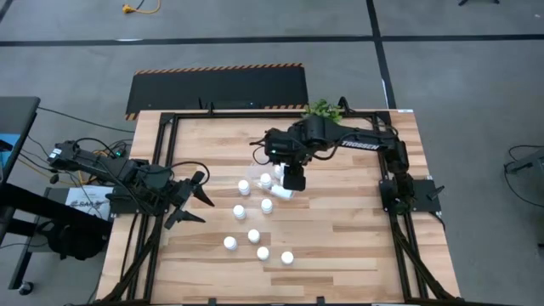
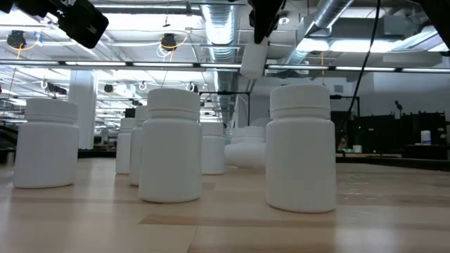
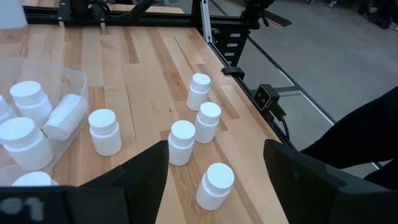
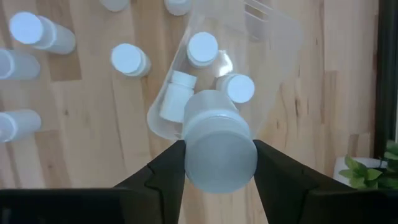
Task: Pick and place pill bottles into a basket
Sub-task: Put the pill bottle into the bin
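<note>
The right end effector (image 4: 216, 163) hangs above the clear basket (image 4: 273, 37), its two fingers pressed against the sides of a white pill bottle (image 4: 217, 146) it holds cap-up — four more bottles already lie inside the tub. The left end effector (image 1: 194, 197) waits at the left edge of the wooden surface (image 1: 340, 229) with its fingers spread wide and nothing between them. The other pill bottles (image 1: 253, 235) stand upright on the surface — scattered just beside the basket and nearer the front edge.
</note>
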`<move>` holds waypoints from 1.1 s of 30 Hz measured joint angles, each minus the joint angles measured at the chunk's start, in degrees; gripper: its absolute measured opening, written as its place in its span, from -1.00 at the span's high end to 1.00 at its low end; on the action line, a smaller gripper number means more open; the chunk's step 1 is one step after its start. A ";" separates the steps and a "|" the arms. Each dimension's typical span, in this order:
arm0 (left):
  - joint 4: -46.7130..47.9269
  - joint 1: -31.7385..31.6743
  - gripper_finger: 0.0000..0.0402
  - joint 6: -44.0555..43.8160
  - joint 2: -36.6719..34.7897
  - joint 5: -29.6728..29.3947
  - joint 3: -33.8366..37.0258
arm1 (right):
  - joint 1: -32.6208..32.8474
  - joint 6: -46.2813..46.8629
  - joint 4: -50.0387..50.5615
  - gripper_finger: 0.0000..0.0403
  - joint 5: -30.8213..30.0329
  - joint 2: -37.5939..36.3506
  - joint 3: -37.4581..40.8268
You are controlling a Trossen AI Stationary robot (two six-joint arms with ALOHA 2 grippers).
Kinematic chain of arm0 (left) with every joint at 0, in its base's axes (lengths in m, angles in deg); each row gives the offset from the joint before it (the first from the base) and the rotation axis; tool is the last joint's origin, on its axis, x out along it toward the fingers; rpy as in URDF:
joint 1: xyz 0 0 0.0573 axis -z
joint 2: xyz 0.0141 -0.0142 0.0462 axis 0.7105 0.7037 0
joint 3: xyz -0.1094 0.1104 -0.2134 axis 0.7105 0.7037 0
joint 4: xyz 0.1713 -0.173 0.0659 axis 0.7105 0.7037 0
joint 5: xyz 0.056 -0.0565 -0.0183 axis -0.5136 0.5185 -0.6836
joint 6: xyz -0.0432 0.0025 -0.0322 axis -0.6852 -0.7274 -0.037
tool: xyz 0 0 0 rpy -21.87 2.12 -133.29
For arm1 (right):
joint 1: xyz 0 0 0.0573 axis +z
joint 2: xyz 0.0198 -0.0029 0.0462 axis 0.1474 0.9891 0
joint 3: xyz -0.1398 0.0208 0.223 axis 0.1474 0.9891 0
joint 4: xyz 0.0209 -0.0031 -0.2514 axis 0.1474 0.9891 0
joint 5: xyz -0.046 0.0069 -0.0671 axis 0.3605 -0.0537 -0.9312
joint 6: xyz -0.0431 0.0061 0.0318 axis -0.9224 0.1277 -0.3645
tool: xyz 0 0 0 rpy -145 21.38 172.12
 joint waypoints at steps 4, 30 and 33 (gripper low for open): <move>0.01 -0.02 -0.25 -0.40 0.00 0.00 0.00 | 0.62 1.11 -0.01 0.22 -0.12 -1.73 0.04; 0.20 -0.01 -0.25 -1.36 -0.02 -0.95 0.00 | -2.56 -3.04 -1.07 0.23 0.50 -2.89 17.20; 0.16 -0.02 -0.25 -1.36 -0.02 -1.39 0.00 | -1.85 -3.05 -2.28 0.25 0.42 -3.09 17.25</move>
